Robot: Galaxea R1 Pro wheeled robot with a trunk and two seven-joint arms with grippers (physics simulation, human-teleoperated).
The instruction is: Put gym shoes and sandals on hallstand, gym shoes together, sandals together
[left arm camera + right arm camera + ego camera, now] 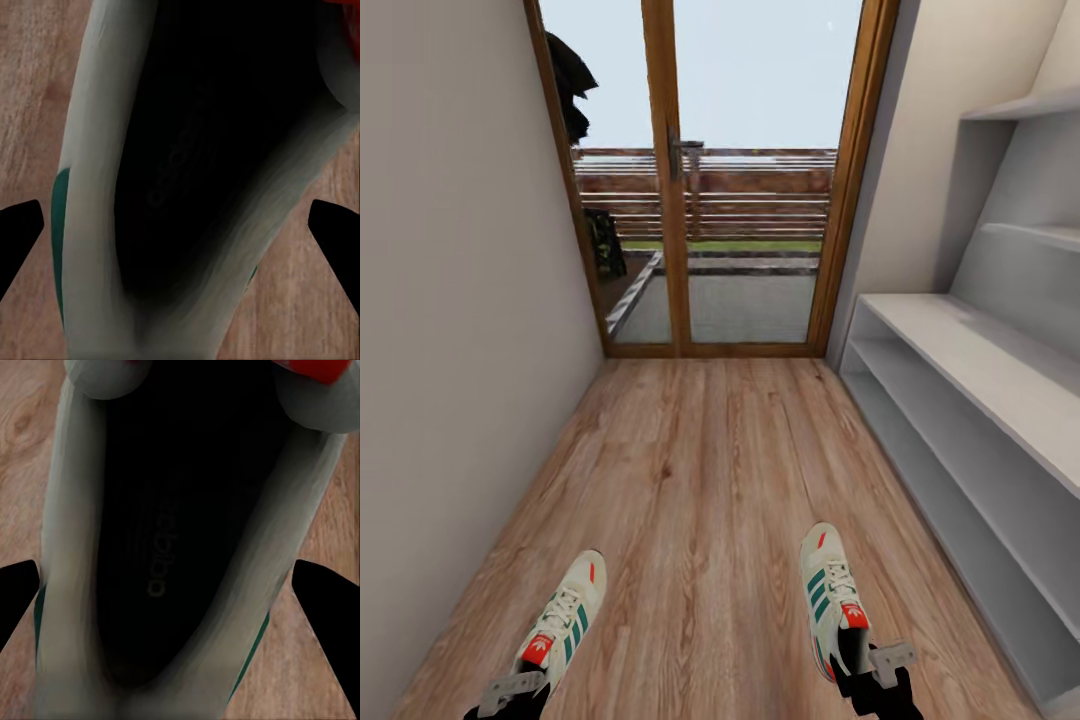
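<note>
**Two grippers poised over the gym shoes, nothing on the rack yet**

Nearest us, at the foot of the head view, the left gripper (510, 695) sits at the heel of the left gym shoe (565, 620) and the right gripper (880, 668) at the heel of the right gym shoe (832, 598). Both shoes lie on the corridor floor (700, 480), well apart, toes pointing toward the glazed door (710, 180). In the left wrist view, dark fingertips (19, 236) stand spread on either side of the shoe's collar (82, 187), clear of it; the right wrist view shows the same, its fingertips (322, 600) wide of the shoe's opening (172, 532). We judge both pincers open and holding nothing.

The hallstand (970, 350) runs along the right wall, its bench top and lower shelves bare.

The risks, as we see them: fingers closing on the soft collar alone may let a shoe tilt or slip free on the lift; a shoe set near the bench edge could drop back to the floor; and the left shoe must travel across the corridor to end beside its mate.

The sandals are not to be seen. The arms are cut off by the frame's lower edge, and from the head view we cannot tell whether the fingers touch the heels.
</note>
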